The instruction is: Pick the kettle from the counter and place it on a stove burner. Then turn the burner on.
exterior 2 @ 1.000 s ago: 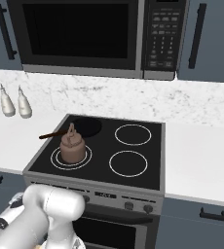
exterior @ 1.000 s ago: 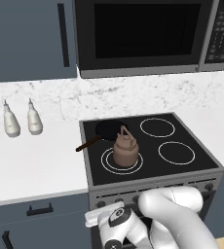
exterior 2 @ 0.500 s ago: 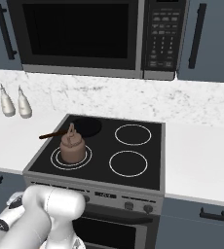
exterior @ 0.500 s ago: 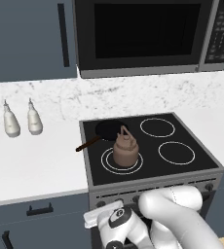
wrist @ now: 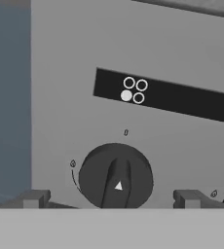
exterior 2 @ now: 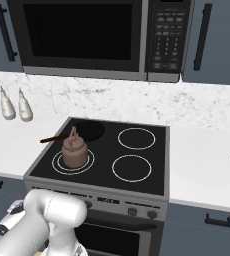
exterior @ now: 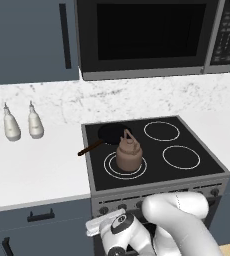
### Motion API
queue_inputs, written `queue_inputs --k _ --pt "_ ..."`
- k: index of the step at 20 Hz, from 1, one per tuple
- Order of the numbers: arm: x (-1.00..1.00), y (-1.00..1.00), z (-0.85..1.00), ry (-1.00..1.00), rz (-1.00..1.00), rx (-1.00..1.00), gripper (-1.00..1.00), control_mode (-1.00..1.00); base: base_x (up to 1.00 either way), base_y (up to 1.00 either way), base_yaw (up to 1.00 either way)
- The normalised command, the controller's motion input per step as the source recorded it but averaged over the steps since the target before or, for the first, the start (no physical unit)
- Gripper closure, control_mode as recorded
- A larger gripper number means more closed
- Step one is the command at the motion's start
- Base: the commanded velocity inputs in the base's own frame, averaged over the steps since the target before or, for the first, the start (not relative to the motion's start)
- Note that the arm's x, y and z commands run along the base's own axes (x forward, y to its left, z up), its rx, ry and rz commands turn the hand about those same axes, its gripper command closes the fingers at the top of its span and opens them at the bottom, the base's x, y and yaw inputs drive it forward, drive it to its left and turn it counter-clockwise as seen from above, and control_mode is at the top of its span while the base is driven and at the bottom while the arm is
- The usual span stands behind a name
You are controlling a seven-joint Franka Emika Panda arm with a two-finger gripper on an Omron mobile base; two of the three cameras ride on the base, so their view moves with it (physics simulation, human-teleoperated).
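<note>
Bottles: two white bottles (exterior: 21,122) stand side by side at about 9 o'clock of the stove, back near the backsplash on the counter (exterior: 32,167); they have no part in the job and sit well apart from the hob.

Skillet: a small dark pan (exterior: 112,133) lies on the rear-left burner, its brown handle poking out toward 8 o'clock over the stove's edge. It occupies that ring, which I take to be why the kettle went to the ring in front.

Kettle: the brown-copper kettle (exterior: 128,155) sits upright inside the white ring of the front-left burner (exterior 2: 57,165), spout and loop handle free, nothing gripping it. The placing half looks done.

Arm: the white arm bends low in front of the stove, hand down at the control panel (exterior: 152,202), which suits the turning step.

Gripper: the gripper (wrist: 114,198) faces the panel squarely, its two dark tips set wide apart, one at 8 o'clock and one at 4 o'clock of a black knob (wrist: 116,176), with nothing between them yet.

Knob: the burner diagram (wrist: 133,90) above it has the lower-left dot filled, so I judge this is the dial for the kettle's ring.

Next: closing on the knob's ridge and twisting.
</note>
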Motion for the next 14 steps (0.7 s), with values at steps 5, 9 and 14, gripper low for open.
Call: queue_inputs --k 5,9,14 --pt "0.00 0.00 0.10 0.00 0.00 0.00 -1.00 -1.00 0.00 0.00 0.00" --pt "0.00 0.00 0.14 0.00 0.00 0.00 -1.00 -1.00 0.00 0.00 0.00" --pt "0.00 0.00 0.01 0.00 0.00 0.00 1.00 -1.00 0.00 0.00 0.00"
